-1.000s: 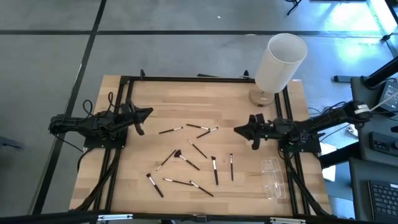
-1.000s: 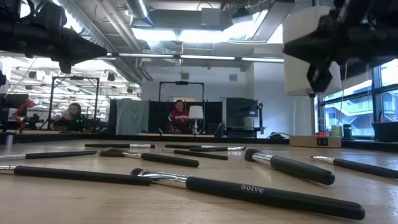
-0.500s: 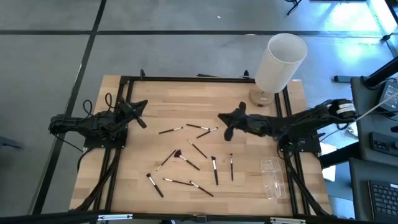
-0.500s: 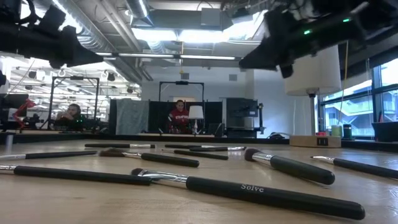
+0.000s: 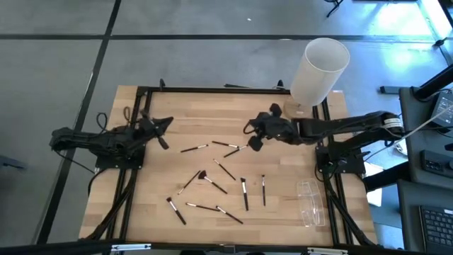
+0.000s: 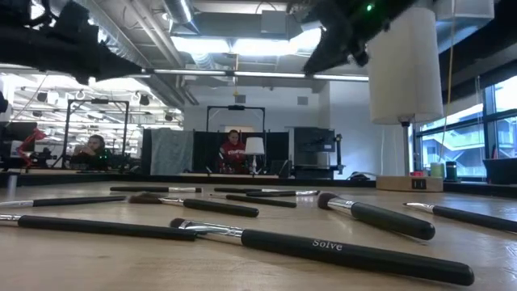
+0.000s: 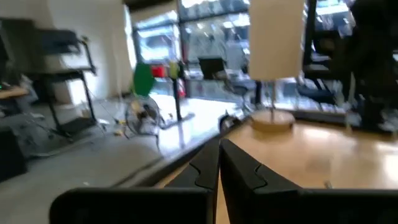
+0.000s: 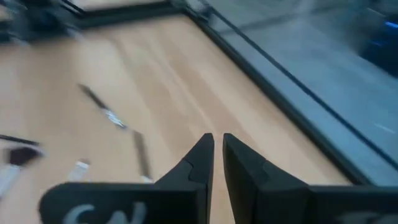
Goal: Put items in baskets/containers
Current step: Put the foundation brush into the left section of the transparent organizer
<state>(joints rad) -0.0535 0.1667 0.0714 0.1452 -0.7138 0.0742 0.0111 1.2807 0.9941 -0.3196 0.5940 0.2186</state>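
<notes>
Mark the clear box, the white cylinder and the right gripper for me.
clear box (image 5: pixel 309 200), high view, on its clear floor.
white cylinder (image 5: pixel 320 69), high view, on its side wall.
right gripper (image 5: pixel 250 137), high view, between the tips of its nearly closed jaws.

The right gripper (image 5: pixel 250 136) now reaches farther across the table toward its middle and rear, hanging above the brushes (image 5: pixel 230 147) at the far end of the scatter, where a second ago it sat near the right edge. The left gripper (image 5: pixel 164 127) has shifted only slightly.
</notes>
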